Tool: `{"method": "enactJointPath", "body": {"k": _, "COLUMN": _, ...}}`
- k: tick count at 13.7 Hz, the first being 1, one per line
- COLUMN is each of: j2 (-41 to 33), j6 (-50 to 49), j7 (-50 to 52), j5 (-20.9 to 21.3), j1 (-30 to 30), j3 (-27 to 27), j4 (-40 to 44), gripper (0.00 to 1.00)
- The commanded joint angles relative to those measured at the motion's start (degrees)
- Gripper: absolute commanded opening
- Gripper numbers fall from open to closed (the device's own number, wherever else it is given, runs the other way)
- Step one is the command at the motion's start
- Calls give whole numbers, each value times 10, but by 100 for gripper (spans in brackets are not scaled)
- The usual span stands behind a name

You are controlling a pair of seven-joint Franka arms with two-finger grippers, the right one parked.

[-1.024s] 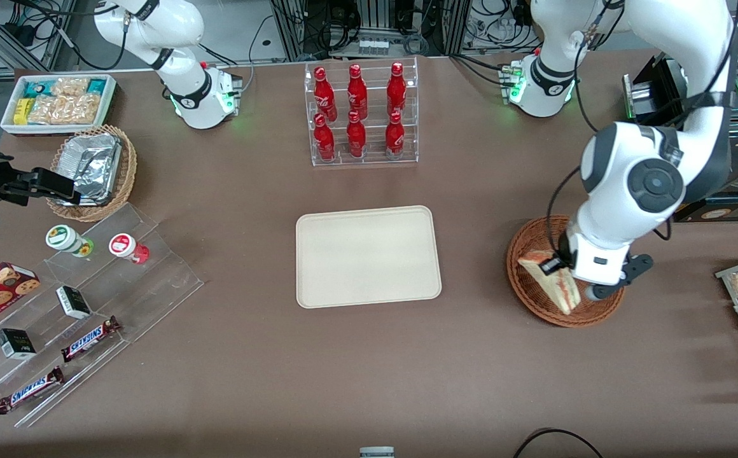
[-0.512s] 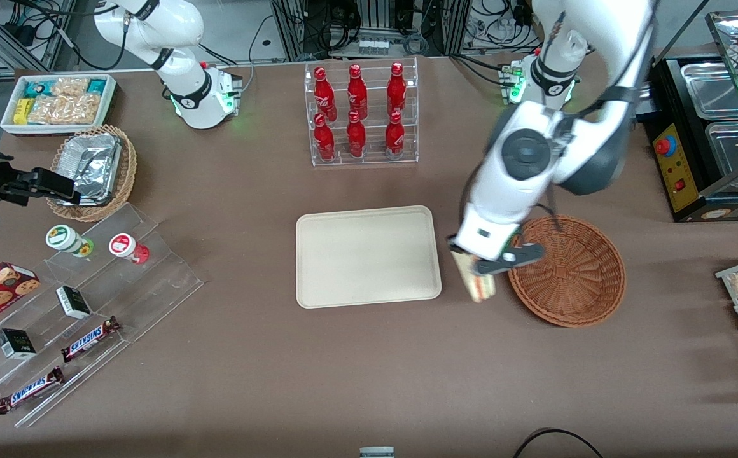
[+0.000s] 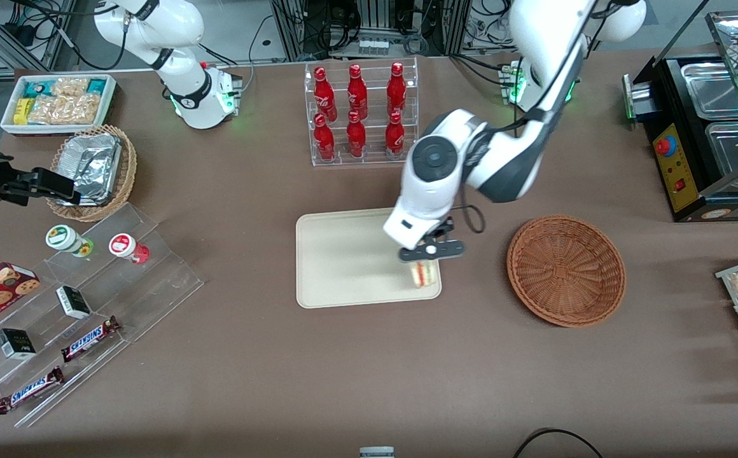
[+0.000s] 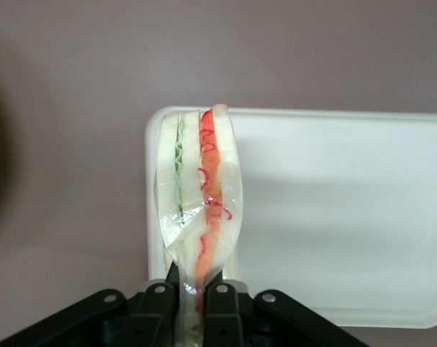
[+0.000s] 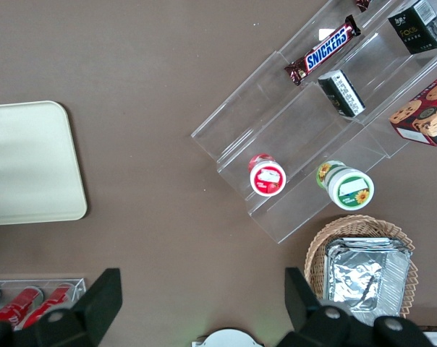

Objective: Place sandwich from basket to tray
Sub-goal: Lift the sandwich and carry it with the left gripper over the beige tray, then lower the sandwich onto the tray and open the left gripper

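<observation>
Bright even overhead light, soft shadows, slight washout on the tray (image 4: pixel 334 217).

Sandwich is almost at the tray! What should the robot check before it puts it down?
1. Grip: the gripper is shut on the sandwich, which hangs from its fingers. Ok.
2. Over the tray: the sandwich hangs above the tray, at the corner near the basket. Ok, though close to the rim.
3. Landing spot: the tray surface below is bare. Ok.
4. Basket: nothing left in it. Ok.
5. Height above the tray: cannot tell.
6. Nearby bottle rack: stands apart from the tray. Ok.
</observation>
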State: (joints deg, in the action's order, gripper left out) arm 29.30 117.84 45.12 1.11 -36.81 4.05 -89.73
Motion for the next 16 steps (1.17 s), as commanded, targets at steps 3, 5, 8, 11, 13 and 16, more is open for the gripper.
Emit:
{"method": "enactJointPath", "body": {"k": 3, "j2": 73, "j6": 37, "j7": 9, "j5": -1, "j1": -43, "j3": 14, "j4": 42, "gripper": 0}}
{"method": "enactJointPath", "body": {"k": 5, "j2": 88, "j6": 56, "j7": 8, "j5": 0, "j1": -48, "j3": 14, "j4": 39, "gripper": 0}}
{"method": "enactJointPath", "body": {"k": 8, "j2": 94, "j6": 59, "j7": 9, "j5": -4, "j1": -63, "j3": 15, "j4": 37, "gripper": 1}}
{"method": "enactJointPath", "body": {"k": 11, "j2": 100, "j6": 57, "j7": 10, "j5": -4, "j1": -73, "j3": 16, "j4": 34, "gripper": 1}}
{"method": "enactJointPath", "body": {"k": 13, "j2": 107, "j6": 59, "j7": 10, "j5": -4, "j1": -77, "j3": 16, "j4": 32, "gripper": 2}}
{"method": "enactJointPath", "body": {"k": 16, "j2": 109, "j6": 67, "j7": 10, "j5": -5, "j1": -78, "j3": 15, "j4": 33, "gripper": 3}}
